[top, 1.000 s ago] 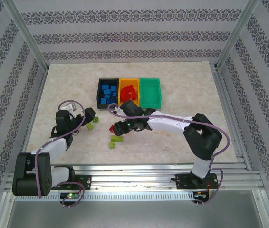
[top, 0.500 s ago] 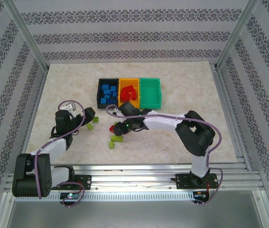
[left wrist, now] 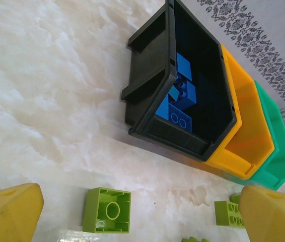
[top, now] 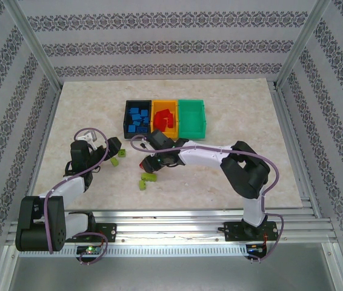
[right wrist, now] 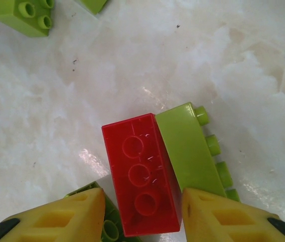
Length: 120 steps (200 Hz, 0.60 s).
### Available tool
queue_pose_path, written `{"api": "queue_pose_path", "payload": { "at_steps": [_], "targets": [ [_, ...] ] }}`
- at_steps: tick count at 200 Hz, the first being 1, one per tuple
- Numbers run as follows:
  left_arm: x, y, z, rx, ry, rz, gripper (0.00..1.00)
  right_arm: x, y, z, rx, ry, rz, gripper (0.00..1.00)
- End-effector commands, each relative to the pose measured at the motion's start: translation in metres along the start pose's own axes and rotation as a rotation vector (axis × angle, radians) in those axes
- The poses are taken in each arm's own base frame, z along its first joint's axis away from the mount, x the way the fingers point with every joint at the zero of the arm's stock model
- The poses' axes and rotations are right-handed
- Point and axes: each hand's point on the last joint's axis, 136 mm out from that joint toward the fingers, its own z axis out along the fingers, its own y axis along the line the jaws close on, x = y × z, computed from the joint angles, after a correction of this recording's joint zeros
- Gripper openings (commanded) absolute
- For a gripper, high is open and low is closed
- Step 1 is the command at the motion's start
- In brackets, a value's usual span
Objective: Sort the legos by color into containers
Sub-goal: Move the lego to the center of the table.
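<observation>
No legible writing anywhere.
Nothing printed or moulded to read on the red studded plastic brick (right wrist: 141, 176), the black plastic bin (left wrist: 150, 101), the orange plastic bin (left wrist: 245, 121) or the green plastic bin (left wrist: 278, 146); on the striped wall panels (top: 159, 45), ornament only.

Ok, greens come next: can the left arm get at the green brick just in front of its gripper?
Probably yes: the left gripper stands open, and the green brick lies free on the table between its fingers, nothing covering it.
</observation>
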Motion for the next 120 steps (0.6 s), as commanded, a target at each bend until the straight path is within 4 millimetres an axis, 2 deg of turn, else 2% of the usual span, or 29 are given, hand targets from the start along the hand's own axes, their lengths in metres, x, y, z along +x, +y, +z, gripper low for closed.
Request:
{"api": "queue_pose_path", "payload": {
  "at_steps": [1, 34, 73, 96, 120],
  "targets": [
    [-0.001, -0.004, -0.001, 0.017, -0.007, 0.026, 1.0, 0.006, -0.016, 0.007, 0.099, 0.029, -0.012, 0.45],
    [-0.001, -0.004, -0.001, 0.018, -0.008, 0.026, 1.0, -0.004, -0.029, 0.004, 0.18, -0.001, -0.008, 0.46],
    [-0.001, -0.004, -0.001, 0.017, -0.007, 0.025, 1.0, -0.017, -0.021, -0.009, 0.17, -0.049, 0.002, 0.47],
    [-0.001, -0.004, -0.001, 0.02, -0.008, 0.024, 1.0, -0.02, -0.005, -0.019, 0.12, -0.068, -0.028, 0.48],
    [-0.001, -0.005, -0.001, 0.023, -0.007, 0.023, 1.0, -0.013, 0.012, -0.022, 0.093, -0.054, -0.072, 0.49]
  ]
}}
